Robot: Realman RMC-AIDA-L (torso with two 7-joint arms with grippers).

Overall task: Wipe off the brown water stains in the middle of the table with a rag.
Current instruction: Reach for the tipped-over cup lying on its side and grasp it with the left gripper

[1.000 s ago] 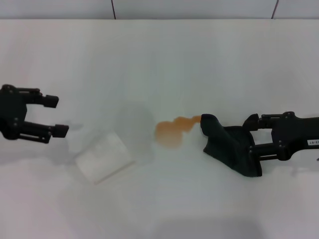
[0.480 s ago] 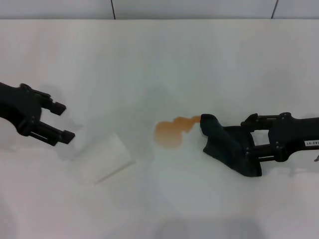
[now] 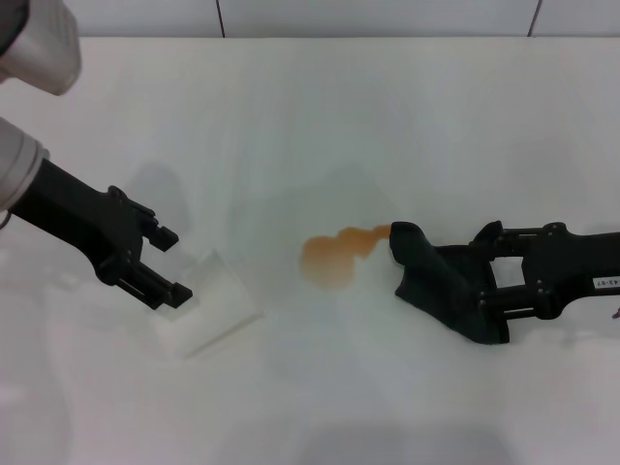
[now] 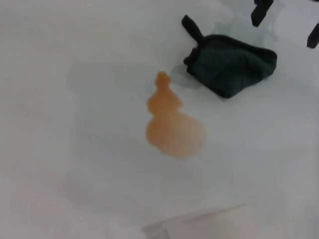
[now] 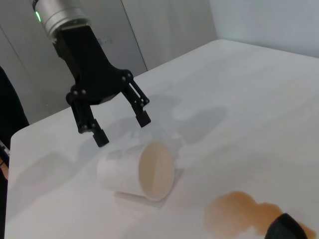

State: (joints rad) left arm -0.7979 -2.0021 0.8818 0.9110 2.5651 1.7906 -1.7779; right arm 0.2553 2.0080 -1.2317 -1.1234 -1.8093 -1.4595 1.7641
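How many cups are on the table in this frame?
1: a white paper cup lying on its side on the white table, under the open left pincer, left of the stain.

The brown water stains (image 3: 336, 256) form a thin orange-brown blotch of 2 lobes with a narrow tail on the white table (image 3: 320, 107). The dark, lumpy rag (image 3: 441, 282) lies just short of the tail's tip.
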